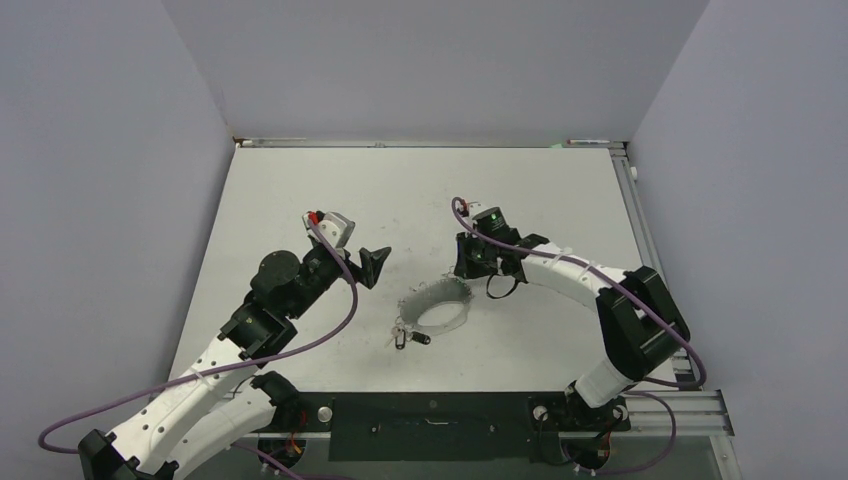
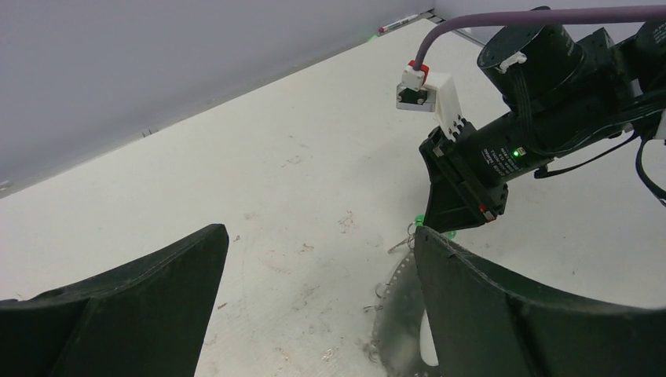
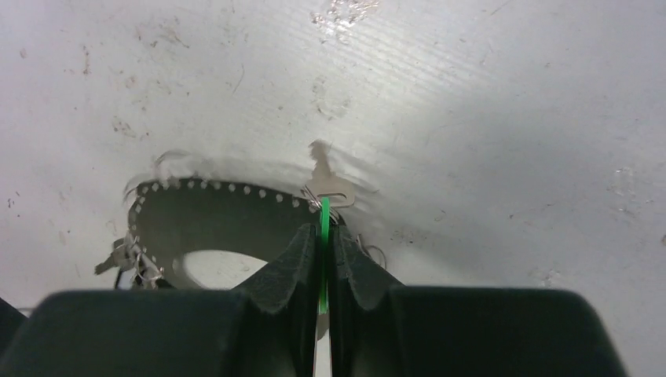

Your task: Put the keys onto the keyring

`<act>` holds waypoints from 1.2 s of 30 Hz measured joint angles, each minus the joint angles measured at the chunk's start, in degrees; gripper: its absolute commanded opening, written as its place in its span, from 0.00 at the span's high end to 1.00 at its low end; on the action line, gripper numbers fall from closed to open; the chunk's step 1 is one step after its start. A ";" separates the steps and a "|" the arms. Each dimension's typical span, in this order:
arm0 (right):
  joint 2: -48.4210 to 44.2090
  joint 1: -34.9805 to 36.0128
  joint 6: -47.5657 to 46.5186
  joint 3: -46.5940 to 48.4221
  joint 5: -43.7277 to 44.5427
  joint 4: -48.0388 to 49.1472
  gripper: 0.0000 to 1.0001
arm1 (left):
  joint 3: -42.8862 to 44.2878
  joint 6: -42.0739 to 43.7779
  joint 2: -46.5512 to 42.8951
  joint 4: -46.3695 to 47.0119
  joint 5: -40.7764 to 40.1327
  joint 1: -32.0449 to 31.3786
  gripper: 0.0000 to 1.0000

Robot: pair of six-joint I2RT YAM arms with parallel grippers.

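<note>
The keyring (image 1: 437,312) is a pale oval loop lying flat mid-table; in the right wrist view it shows as a dotted band (image 3: 206,188). My right gripper (image 3: 323,229) is shut on the green key's head (image 3: 323,216), right at the loop's far edge, with the silver blade (image 3: 330,179) pointing away over the table. It is over the loop's far right end in the top view (image 1: 468,270). Several dark-headed keys (image 1: 405,336) sit bunched at the loop's near left end. My left gripper (image 1: 376,264) is open and empty, left of the loop and above the table (image 2: 320,234).
In the left wrist view the right arm's gripper (image 2: 463,196) stands just beyond my right finger (image 2: 534,314), with a green glint (image 2: 420,221) under it. Grey walls (image 1: 420,60) enclose the table's back and sides. Purple cables (image 1: 330,325) trail from both arms.
</note>
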 measured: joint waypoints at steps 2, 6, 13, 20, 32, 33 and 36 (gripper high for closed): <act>-0.37 -0.57 -0.17 0.09 -0.07 -0.07 0.95 | 0.00 0.00 0.00 0.00 0.04 0.00 0.14; 1.38 -4.17 -1.51 1.75 0.04 -1.38 0.92 | 0.00 0.00 0.00 0.00 0.04 0.00 0.14; 10.86 -7.13 -5.29 8.41 0.04 -2.62 0.88 | 0.00 0.02 0.20 -0.02 0.04 0.02 0.14; 13.44 -9.20 -6.32 10.16 1.01 -3.50 0.82 | 0.00 0.00 0.70 -0.02 0.24 0.07 0.14; 14.12 -9.77 -5.64 11.02 -8.68 -2.19 0.50 | 0.00 0.00 0.81 -0.09 0.26 0.11 0.14; 12.96 -9.77 -5.57 10.14 -10.38 -2.12 0.49 | 0.00 0.02 0.81 -0.11 0.28 0.11 0.14; 8.26 -9.75 -5.05 8.76 -13.66 -2.16 0.48 | 0.00 0.00 0.79 -0.11 0.28 0.11 0.14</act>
